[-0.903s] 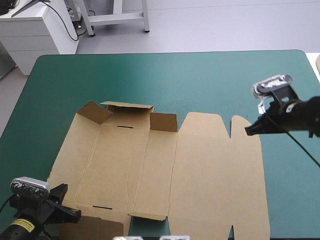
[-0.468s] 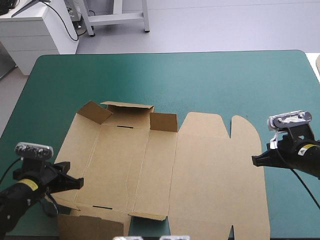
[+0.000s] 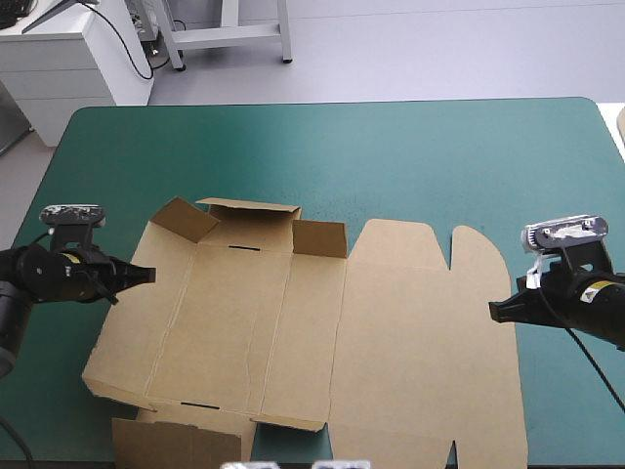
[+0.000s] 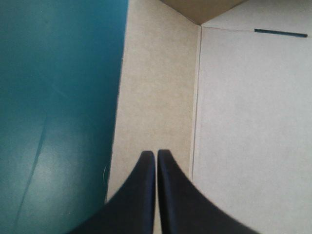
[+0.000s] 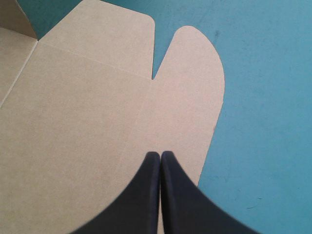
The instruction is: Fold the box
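The brown box (image 3: 322, 342) lies open on the teal-green cover as a cut sheet, its lid panel flat on the right. Short flaps (image 3: 249, 217) stand up along its far side, and a low flap (image 3: 288, 422) rises at the near side. My left gripper (image 3: 148, 276) is shut and points at the box's left panel from the left. In the left wrist view that gripper (image 4: 156, 153) hovers over the panel (image 4: 156, 87) just inside its edge. My right gripper (image 3: 493, 312), also shut, sits at the lid's right edge, over the rounded tab (image 5: 195, 63) in its own view (image 5: 160, 154).
Bare teal-green cover (image 3: 391, 147) runs from the box to the table's far edge and along both sides. Another flap of brown board (image 3: 176, 445) lies at the near left corner. A white cabinet (image 3: 68, 59) stands beyond the far left corner.
The left gripper moved from the box's near left corner along the left edge toward the far side. The right gripper came down and nearer to the lid's right edge, then held there.
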